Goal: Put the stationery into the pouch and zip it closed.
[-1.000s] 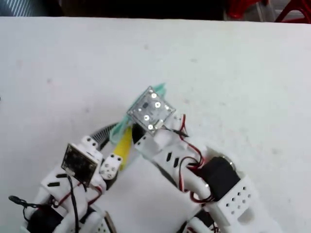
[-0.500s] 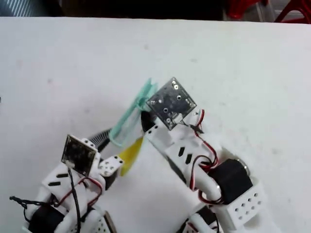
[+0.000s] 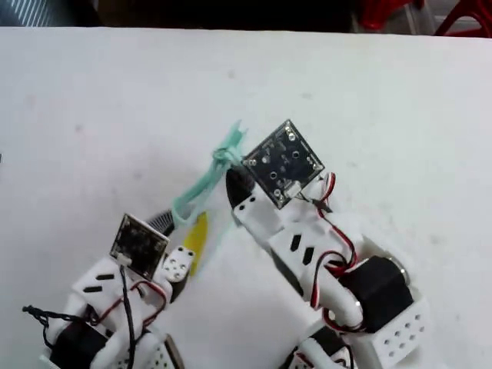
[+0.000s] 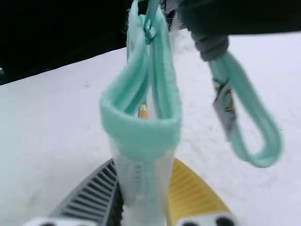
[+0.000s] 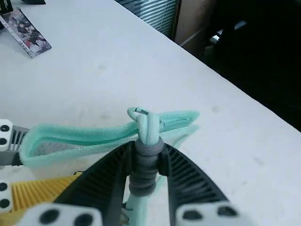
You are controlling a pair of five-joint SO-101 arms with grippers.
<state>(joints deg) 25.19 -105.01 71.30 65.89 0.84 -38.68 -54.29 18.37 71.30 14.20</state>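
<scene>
One mint pouch (image 3: 198, 196) lies stretched mid-table (image 3: 115, 100) between two claws. The left gripper (image 4: 141, 197) pinches one end of it, and the right gripper (image 5: 146, 151) is clamped on the grey zipper pull (image 5: 143, 179). The left wrist view adds one pencil tip (image 4: 143, 111) inside the pouch and one loop strap (image 4: 251, 132).

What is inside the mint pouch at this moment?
Through the open mouth of the pouch, the left wrist view shows what looks like a pencil tip. Its shaft and any other stationery are hidden by the walls.
</scene>
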